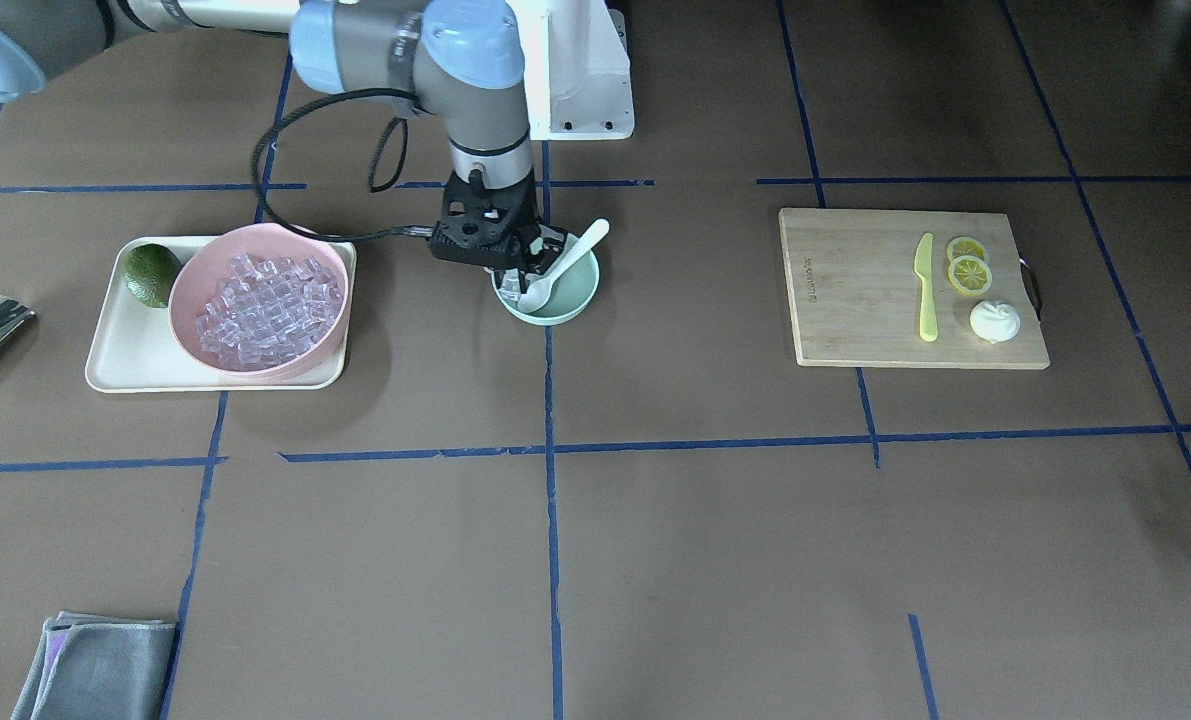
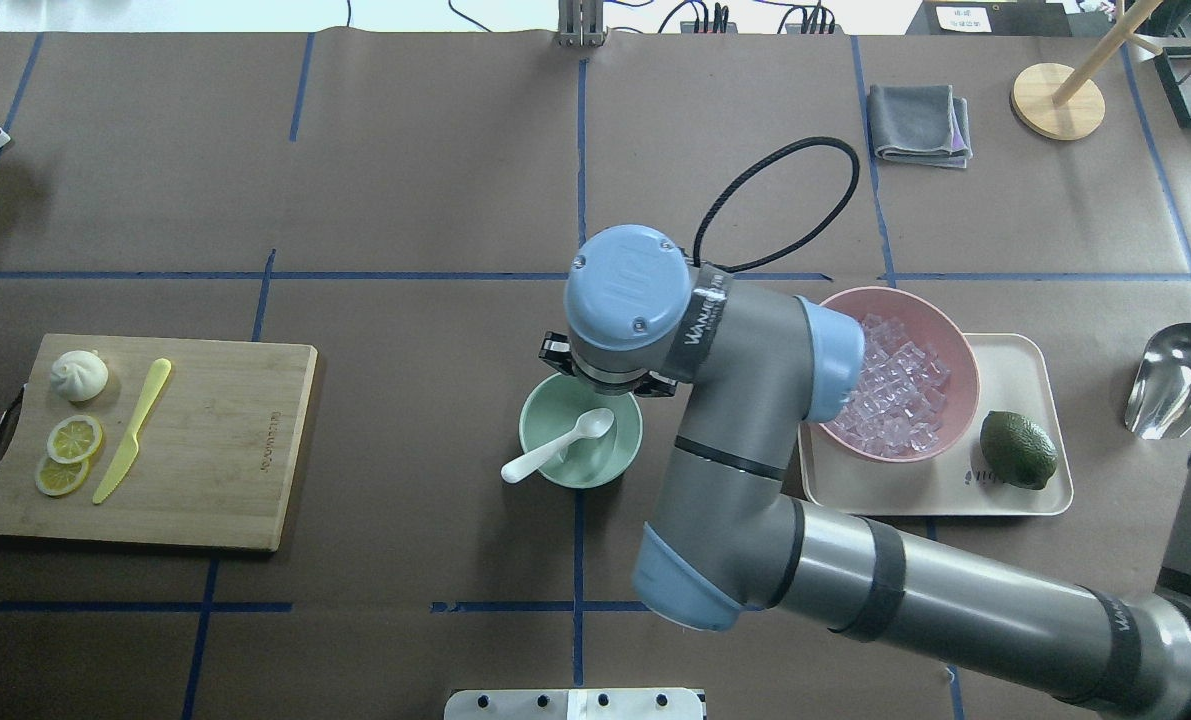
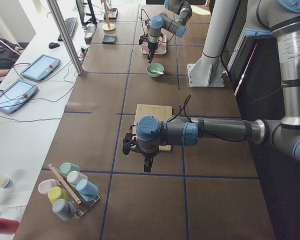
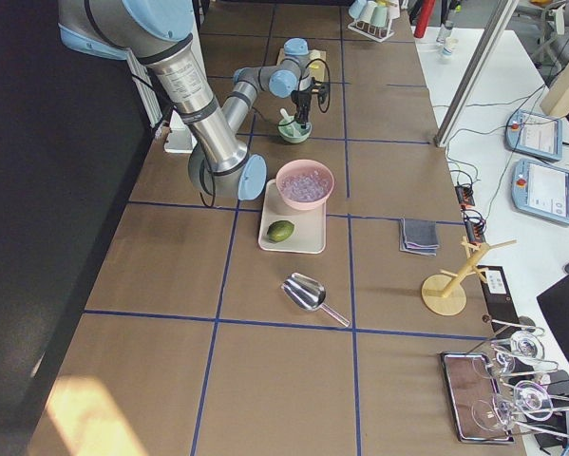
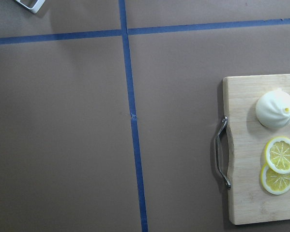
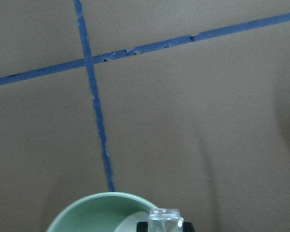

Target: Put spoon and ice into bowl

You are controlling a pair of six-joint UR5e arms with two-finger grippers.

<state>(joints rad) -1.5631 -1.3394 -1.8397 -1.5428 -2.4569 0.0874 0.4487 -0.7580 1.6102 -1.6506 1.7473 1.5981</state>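
Note:
The mint-green bowl [image 1: 577, 302] stands mid-table, and the white spoon [image 1: 567, 262] lies in it, scoop down and handle leaning over the rim. Both also show in the overhead view: the bowl [image 2: 530, 428] and the spoon [image 2: 555, 450]. My right gripper [image 1: 517, 268] hangs just over the bowl's edge, shut on a clear ice cube [image 6: 165, 220] above the bowl [image 6: 94, 212]. More ice [image 1: 260, 310] fills the pink bowl [image 1: 190, 275]. My left gripper [image 3: 147, 167] hangs near the cutting board. I cannot tell whether it is open or shut.
The pink bowl and a green fruit [image 1: 151, 274] sit on a cream tray [image 1: 120, 365]. The cutting board [image 1: 855, 300] holds a yellow-green knife [image 1: 925, 290], lemon slices [image 1: 968, 265] and a white bun [image 1: 995, 321]. There is also a metal scoop [image 2: 1180, 375] and a grey cloth [image 1: 100, 665].

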